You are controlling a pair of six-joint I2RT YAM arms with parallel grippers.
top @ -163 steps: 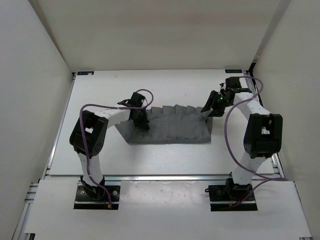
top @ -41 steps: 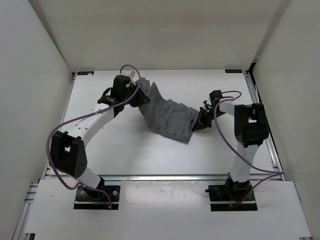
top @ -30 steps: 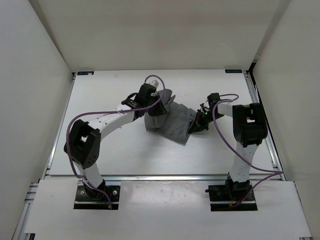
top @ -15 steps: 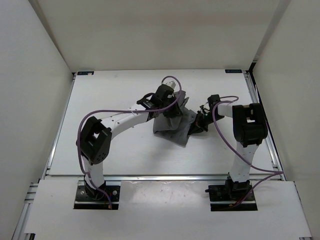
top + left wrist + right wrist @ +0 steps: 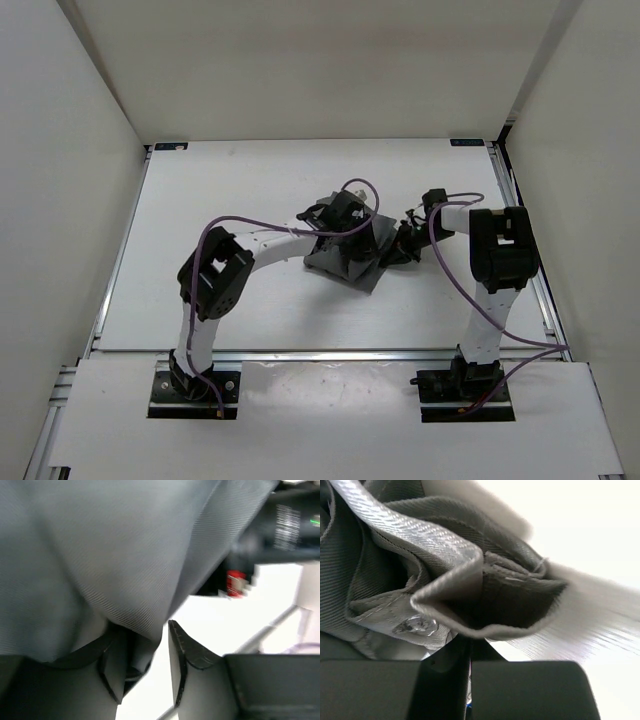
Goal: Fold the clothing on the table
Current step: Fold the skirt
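We see the grey garment (image 5: 345, 262) bunched near the middle of the bench (image 5: 220, 180), the left arm (image 5: 275, 241) and its purple cable (image 5: 240, 217) partly covering it. Left fingers (image 5: 182, 655) stand parted, with cloth draped over one; right fingers (image 5: 445, 672) are clenched on a hemmed fold.

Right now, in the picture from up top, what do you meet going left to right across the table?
left arm → clothing, bunched in a grey heap → right fingers, pinching the heap's right edge → right arm
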